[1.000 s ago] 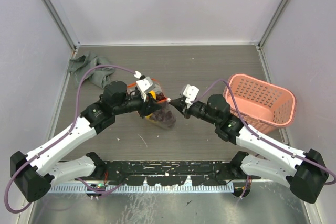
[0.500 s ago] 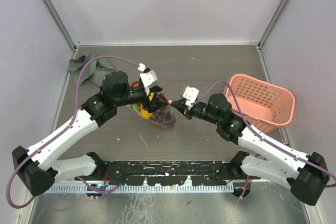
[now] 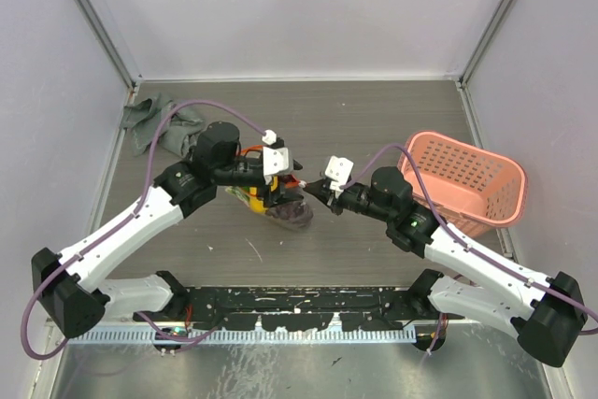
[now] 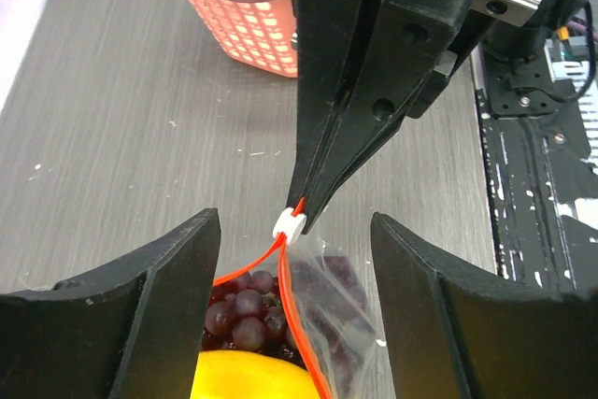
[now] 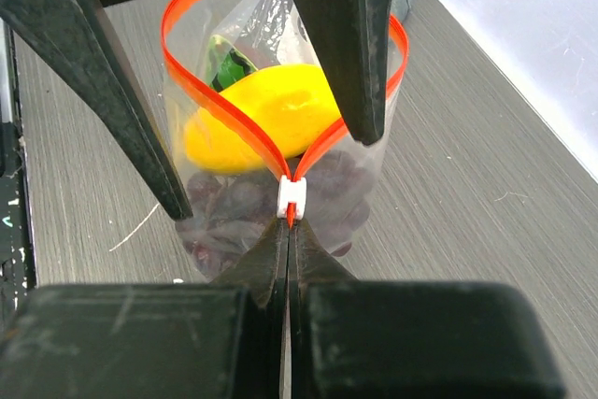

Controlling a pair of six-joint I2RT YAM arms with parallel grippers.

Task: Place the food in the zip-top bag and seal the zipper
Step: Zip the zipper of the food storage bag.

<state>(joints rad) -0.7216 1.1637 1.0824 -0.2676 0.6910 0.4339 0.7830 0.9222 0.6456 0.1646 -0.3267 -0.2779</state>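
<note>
My left jaws (image 4: 294, 221) are spread, a finger on either side of the zip-top bag (image 3: 285, 212) and gripping nothing. My right jaws (image 5: 288, 231) are pressed together, pinching the end of the zipper (image 5: 201, 105) at its white slider (image 5: 291, 196). The bag stands mid-bench between my arms, and the red-orange strip gapes in an open loop. Inside are a yellow fruit (image 5: 257, 119) and dark grapes (image 5: 234, 207). The pink basket (image 3: 462, 179) sits by the bench's right edge.

Left gripper (image 4: 294, 221) spread wide, right gripper (image 5: 288, 231) pinched shut, seemingly nosed in between.
</note>
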